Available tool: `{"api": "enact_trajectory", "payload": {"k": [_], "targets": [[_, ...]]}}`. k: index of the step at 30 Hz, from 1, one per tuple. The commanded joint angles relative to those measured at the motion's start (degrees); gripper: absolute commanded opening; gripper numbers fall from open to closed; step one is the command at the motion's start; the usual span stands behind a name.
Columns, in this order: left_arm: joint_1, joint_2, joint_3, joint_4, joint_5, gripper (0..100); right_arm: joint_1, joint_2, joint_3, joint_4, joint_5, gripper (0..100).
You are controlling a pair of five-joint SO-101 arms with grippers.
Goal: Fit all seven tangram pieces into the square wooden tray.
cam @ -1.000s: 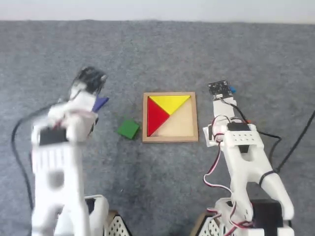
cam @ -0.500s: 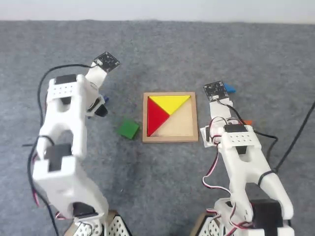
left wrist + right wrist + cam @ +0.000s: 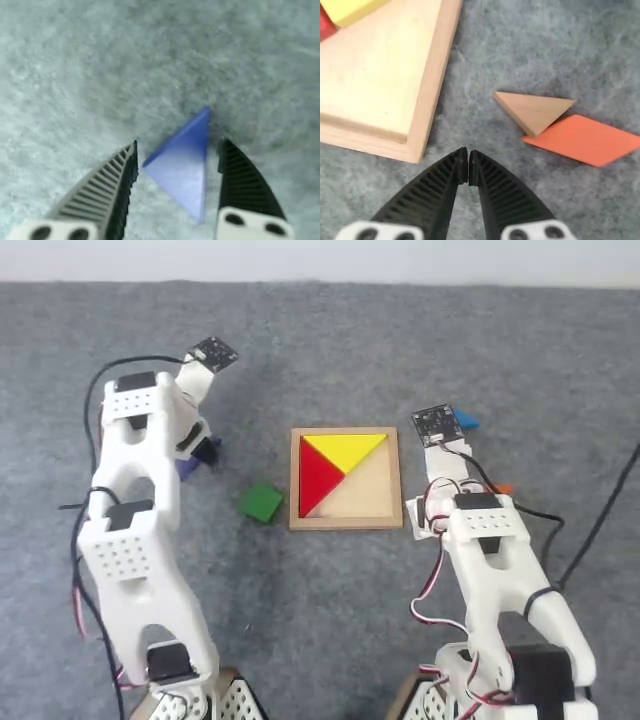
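Note:
The square wooden tray lies mid-table with a yellow triangle and a red triangle in it. A purple-blue triangle rests on the carpet between the open fingers of my left gripper, left of the tray. A green square lies just left of the tray. My right gripper is shut, empty, beside the tray's right edge. A tan triangle and an orange parallelogram lie past it. A blue piece shows at the right.
Grey carpet covers the table. The tray's lower right half is bare wood. Cables trail from the right arm's base.
The left arm has swung from a raised, blurred pose down over the purple-blue triangle, so its open fingers now straddle the piece. The right arm has barely shifted.

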Motion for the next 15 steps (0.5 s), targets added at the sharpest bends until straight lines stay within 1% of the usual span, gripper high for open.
{"api": "enact_trajectory", "payload": {"k": [1, 3, 11, 15], "targets": [[-2.29, 1.14, -4.26, 1.76, -4.04, 25, -0.22, -3.12, -0.53, -1.01, -0.26, 1.9], [-2.64, 1.85, -4.26, 2.46, -5.36, 25, -0.31, -3.12, -0.53, -1.01, -0.26, 1.9], [-3.08, 2.37, -4.26, 2.64, -5.36, 25, -0.31, -3.12, -0.53, -1.01, -0.26, 1.9], [-4.57, 2.46, -4.09, 2.9, -5.27, 25, -0.31, -3.12, -0.53, -1.01, -0.26, 1.9]]}}
